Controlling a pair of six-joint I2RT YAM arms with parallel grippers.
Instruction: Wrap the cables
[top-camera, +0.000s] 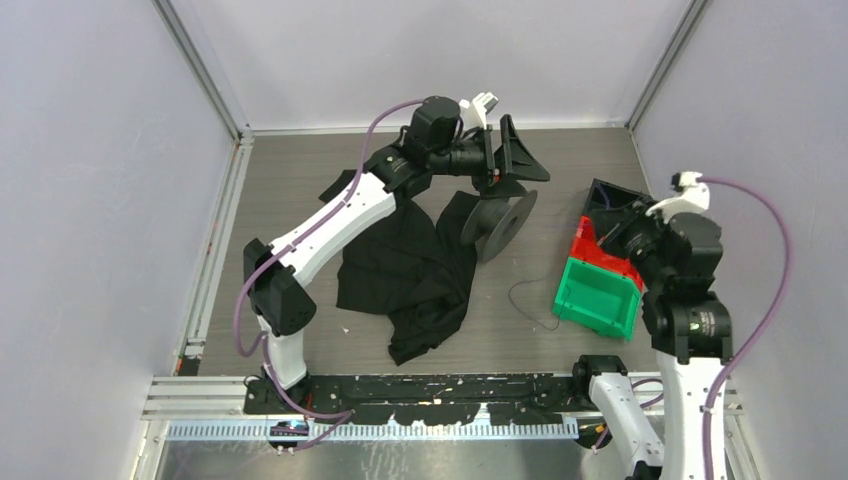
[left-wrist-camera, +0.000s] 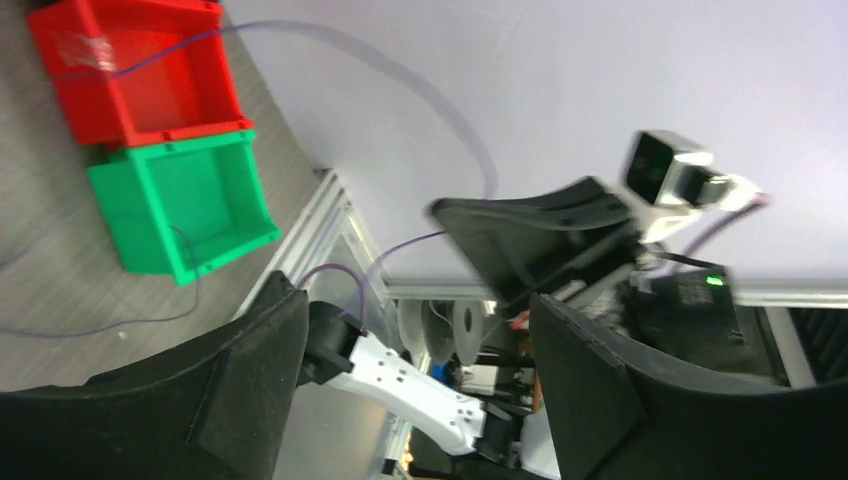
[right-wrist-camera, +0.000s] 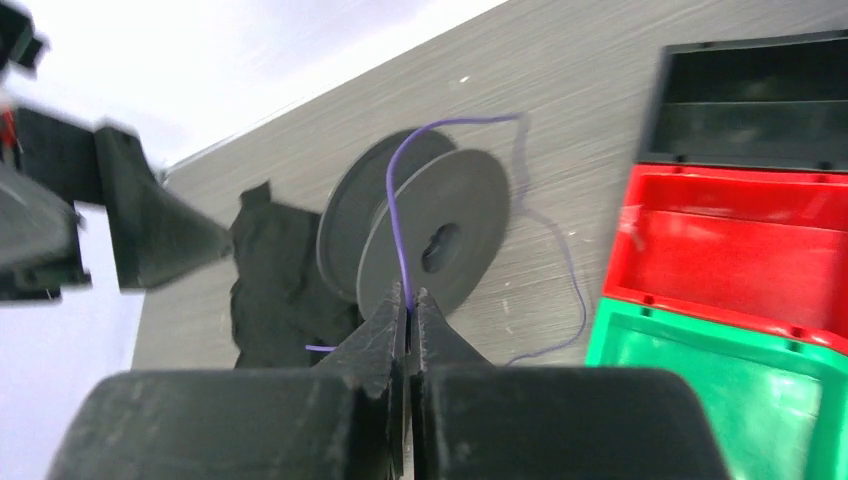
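Three open bins stand in a row on the grey worktop (top-camera: 300, 190) at 3 to 4 o'clock from the grey spool (top-camera: 500, 225): a black bin (top-camera: 610, 200) farthest, a red bin (top-camera: 600, 255) in the middle, and a green bin (top-camera: 598, 295) nearest, each touching the next. In the wrist views the red and green bins show only their own coloured floors and walls, apart from the thin wire's end hanging over the green bin's rim; the inside of the black bin is too dark to tell. The thin purple wire (right-wrist-camera: 390, 205) rises from the right fingers (right-wrist-camera: 385, 330), which are pressed together on it, arches over the rim of the spool's front flange, then falls in a loose loop on the worktop at 5 o'clock from the spool, just beside the green bin's corner. The right arm hangs over the bin row. A crumpled black cloth (top-camera: 410, 270) lies at 8 o'clock from the spool, its edge touching or tucked behind the spool's rear flange. The left fingers (top-camera: 520, 155) are at 12 o'clock from the spool, spread wide apart, with nothing between them.
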